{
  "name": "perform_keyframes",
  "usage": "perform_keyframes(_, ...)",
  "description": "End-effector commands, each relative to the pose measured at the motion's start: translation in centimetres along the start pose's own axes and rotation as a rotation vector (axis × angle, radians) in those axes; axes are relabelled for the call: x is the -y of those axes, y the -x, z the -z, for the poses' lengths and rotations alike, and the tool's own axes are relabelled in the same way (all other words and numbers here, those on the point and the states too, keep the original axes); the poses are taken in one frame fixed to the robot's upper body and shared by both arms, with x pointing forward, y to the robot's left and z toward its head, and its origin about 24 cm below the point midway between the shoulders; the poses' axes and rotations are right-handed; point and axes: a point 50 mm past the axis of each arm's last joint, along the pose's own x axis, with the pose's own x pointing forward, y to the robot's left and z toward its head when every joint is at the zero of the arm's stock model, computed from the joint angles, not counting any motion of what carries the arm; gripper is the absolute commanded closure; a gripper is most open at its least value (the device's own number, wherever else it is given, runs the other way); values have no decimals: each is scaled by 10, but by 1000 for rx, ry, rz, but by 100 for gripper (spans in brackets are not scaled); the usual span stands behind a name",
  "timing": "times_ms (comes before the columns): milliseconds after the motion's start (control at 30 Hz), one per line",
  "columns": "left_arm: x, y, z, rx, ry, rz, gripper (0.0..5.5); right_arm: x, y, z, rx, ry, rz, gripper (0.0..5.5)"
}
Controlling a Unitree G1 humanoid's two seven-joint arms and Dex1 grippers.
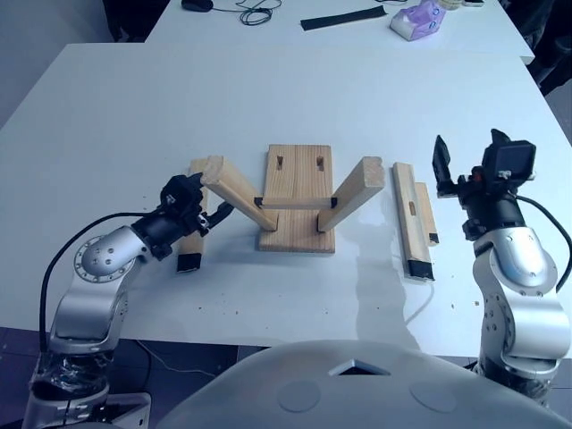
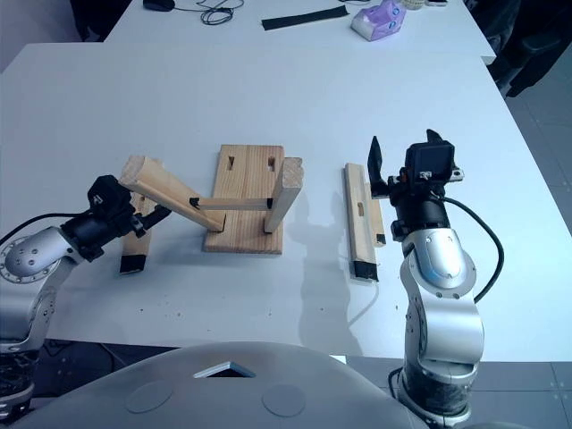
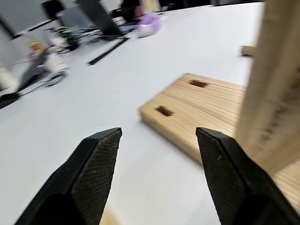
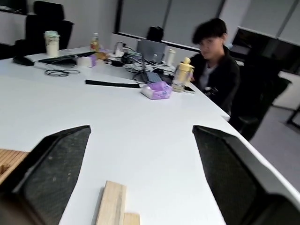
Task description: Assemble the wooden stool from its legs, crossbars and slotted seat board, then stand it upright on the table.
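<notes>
**Two legs are sitting on the seat board, and both grippers are holding nothing**

The seat board (image 1: 299, 174) is lying flat in the middle of the white table (image 1: 268, 89). Its two little slots are facing up. Two legs are joined by a crossbar (image 1: 295, 204) and are sitting over the board. The left leg (image 1: 234, 192) and the right leg (image 1: 357, 188) are leaning out to the sides, and their low ends seem to be resting on the board.

The left gripper (image 3: 159, 132) is hanging low, just beside the left leg. Its fingers are spread apart with nothing between them. Another wooden piece (image 1: 192, 237) is lying flat on the table under this gripper.

The right gripper (image 4: 140, 127) is being held up above the table, near the right edge. Its fingers are spread wide and are not gripping anything. Two more wooden pieces, a long one (image 1: 407, 219) and a short one (image 1: 427, 214), are lying side by side between this gripper and the seat board.

A purple thing (image 1: 416, 20) and a black strip (image 1: 344, 18) are lying far off on the next table.
</notes>
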Motion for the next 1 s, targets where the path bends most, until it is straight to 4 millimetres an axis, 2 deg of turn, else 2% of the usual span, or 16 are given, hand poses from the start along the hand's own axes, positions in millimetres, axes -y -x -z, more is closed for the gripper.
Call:
perform_keyframes(33,-5,9,-7,47,-23,-136,256,10,10,-1,-34,-45,124,151)
perform_keyframes(67,-4,10,-10,65,-30,-150,256,9,11,-1,-44,-54,128,151)
perform_keyframes(100,-1,9,-13,85,-42,-142,256,1,11,1,-74,-61,59,151)
perform_keyframes(167,8,2,-24,137,-54,-81,256,-33,13,2,-117,-118,-174,151)
perform_keyframes(267,29,-16,-44,205,-46,48,256,-82,16,-11,-109,-179,-465,151)
perform_keyframes(333,41,-23,-52,224,-49,119,256,-102,20,-19,-107,-197,-583,151)
perform_keyframes(400,48,-27,-57,223,-49,161,256,-110,22,-21,-121,-196,-619,151)
perform_keyframes(567,47,-31,-47,163,-54,155,256,-96,17,-5,-196,-150,-522,151)
perform_keyframes(733,45,-33,-27,97,-84,143,256,-65,1,3,-178,-69,-401,151)
perform_keyframes(900,43,-39,-19,101,-109,182,256,-55,-7,1,-122,-53,-417,151)
perform_keyframes(1000,36,-53,-18,135,-152,209,256,-46,-9,2,-113,-16,-475,151)
